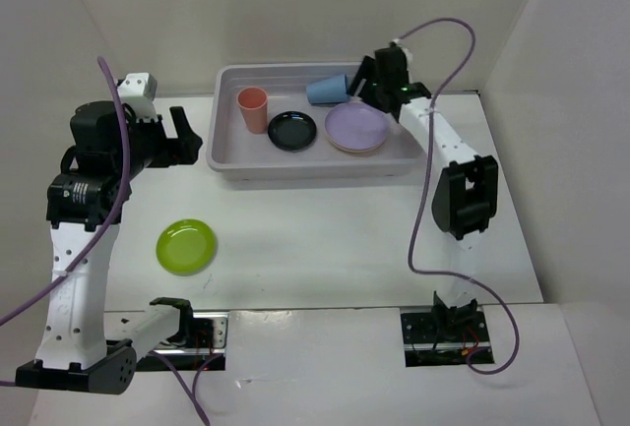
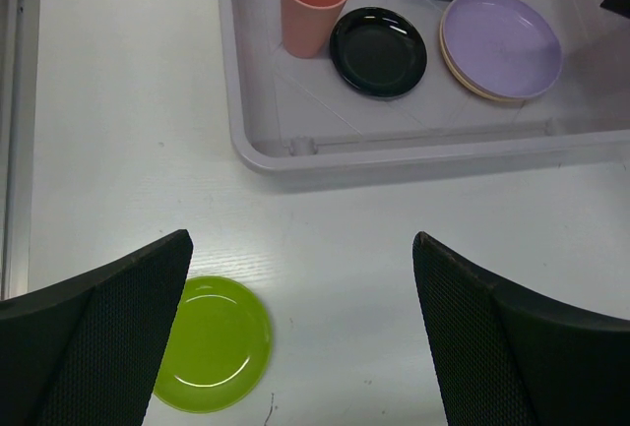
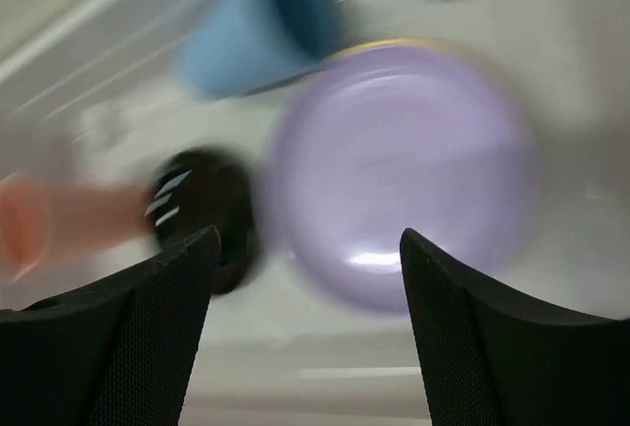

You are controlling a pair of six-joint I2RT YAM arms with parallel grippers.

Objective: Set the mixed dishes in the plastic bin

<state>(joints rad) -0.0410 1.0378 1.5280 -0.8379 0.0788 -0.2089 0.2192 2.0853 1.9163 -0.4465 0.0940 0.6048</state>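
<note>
the plastic bin [image 1: 315, 171] sits at the far edge of the table [image 1: 325, 239], about the middle. inside it, a salmon-pink cup [image 1: 253, 108] stands upright at the left end, with a small black plate [image 1: 292, 130] flat just beside it. at the right end the lavender plate [image 1: 356, 126] lies on top of the pale orange plate [image 2: 459, 79], only a sliver of whose rim shows. the blue cup [image 1: 326, 90] lies on its side by the bin's far wall.

the right gripper [image 1: 367, 80] hangs over the bin's far right corner, just beside the blue cup, jaws apart with nothing between them; its wrist view is blurred.

the lime green plate [image 1: 186, 246] lies out on the table, toward the near left corner. the left gripper [image 1: 187, 137] hovers left of the bin, spread wide and empty.
</note>
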